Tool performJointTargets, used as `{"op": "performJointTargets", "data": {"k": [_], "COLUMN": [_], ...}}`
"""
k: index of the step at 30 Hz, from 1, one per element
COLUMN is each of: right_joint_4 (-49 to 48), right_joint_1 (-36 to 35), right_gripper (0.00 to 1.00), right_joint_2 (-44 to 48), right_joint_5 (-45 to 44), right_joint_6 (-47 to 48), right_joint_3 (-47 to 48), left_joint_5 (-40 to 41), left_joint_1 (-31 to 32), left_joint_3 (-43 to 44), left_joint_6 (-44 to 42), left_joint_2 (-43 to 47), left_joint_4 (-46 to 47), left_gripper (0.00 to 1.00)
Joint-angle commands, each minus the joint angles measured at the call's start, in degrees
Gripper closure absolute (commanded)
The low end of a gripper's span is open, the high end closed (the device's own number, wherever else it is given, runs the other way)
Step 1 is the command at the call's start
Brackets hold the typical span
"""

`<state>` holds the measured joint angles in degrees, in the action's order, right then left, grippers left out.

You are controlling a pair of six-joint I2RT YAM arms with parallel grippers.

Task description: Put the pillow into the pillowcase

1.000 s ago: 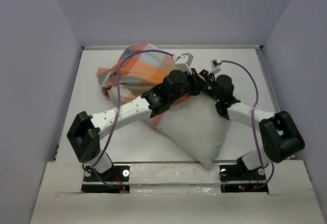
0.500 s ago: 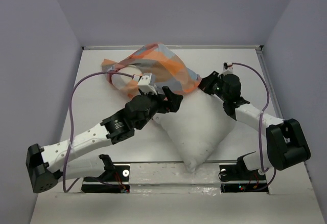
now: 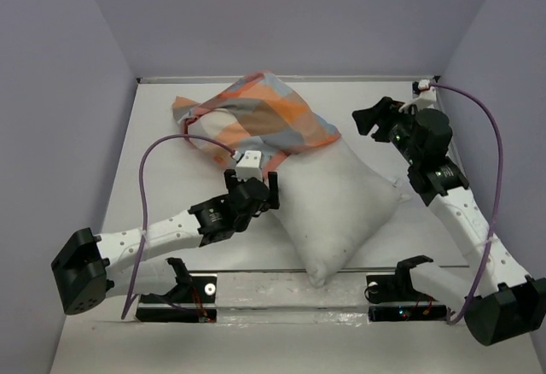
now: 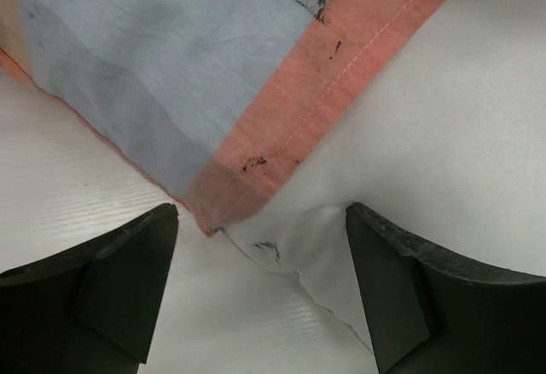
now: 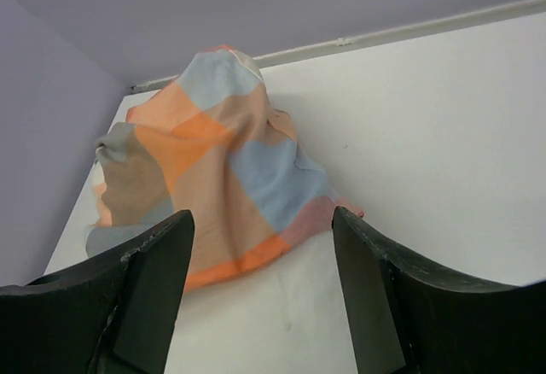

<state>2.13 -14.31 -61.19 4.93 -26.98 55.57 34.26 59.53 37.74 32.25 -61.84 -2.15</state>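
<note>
the near corner of the pillow (image 3: 341,207) lies at the near edge of the worktop (image 3: 153,169), between the arm bases, and most of it is bare. the left tool (image 4: 260,213) hangs spread, pinching nothing, over the hem corner of the pillowcase (image 3: 273,118) at the pillow's left side. only the far end is capped, so i judge this under half done: the hem must come down the whole length. the right tool (image 5: 260,216), spread and empty, is raised over bare worktop far right. the case bunches near the back wall, with little room there.
</note>
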Motion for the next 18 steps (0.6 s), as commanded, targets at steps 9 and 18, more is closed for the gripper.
{"op": "performJointTargets", "data": {"k": [9,18], "right_joint_4": [8.1,11.0], "right_joint_1": [-9.6,-30.2], "right_gripper": [0.3,0.04], "right_joint_2": [9.5,-0.9], "right_joint_5": [16.3,-3.1], "right_joint_6": [6.8,13.8], "right_joint_3": [-5.0,-1.0], "left_joint_5": [10.2,4.7], "left_joint_1": [-5.6,-9.5], "left_joint_3": [4.8,4.0], "left_joint_6": [-13.4,-14.9], "left_joint_2": [-5.2,-2.9], "left_joint_4": [12.3,14.8], "left_gripper": [0.37,0.93]}}
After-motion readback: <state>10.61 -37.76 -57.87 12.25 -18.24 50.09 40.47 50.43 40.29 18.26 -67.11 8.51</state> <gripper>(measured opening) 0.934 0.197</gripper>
